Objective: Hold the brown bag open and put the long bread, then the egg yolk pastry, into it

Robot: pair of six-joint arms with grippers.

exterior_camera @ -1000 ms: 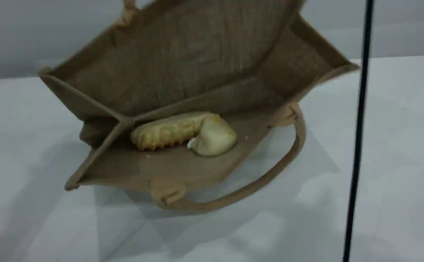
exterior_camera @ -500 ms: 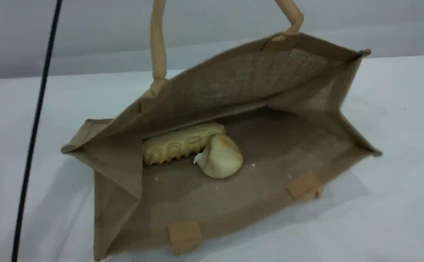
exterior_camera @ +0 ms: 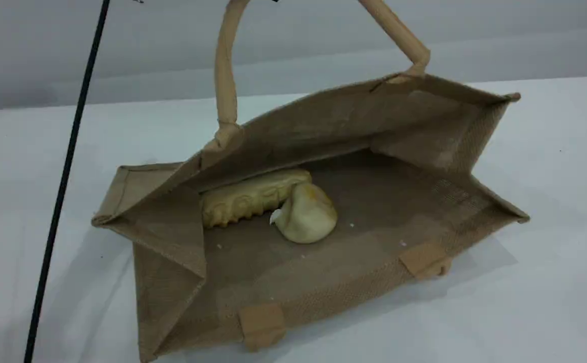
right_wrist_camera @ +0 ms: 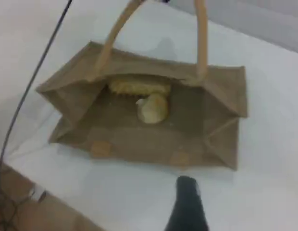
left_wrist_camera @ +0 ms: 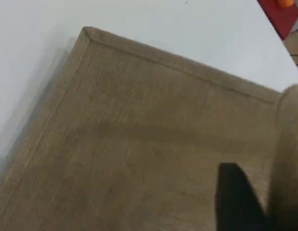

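While both foods lay inside the brown bag (exterior_camera: 324, 282) mid-bench, the right gripper (right_wrist_camera: 187, 185) hung wide and empty; the left jaws' state was unclear, so the raised handle (exterior_camera: 225, 75) might drop.

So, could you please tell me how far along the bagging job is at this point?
Both foods look packed: the long bread and the egg yolk pastry lie touching inside the brown bag. In hand: the bag's upper handle is still pulled up out of frame, keeping the mouth open; the left end effector sits beside it. The right end effector hovers clear, empty. Only releasing the handle seems left.
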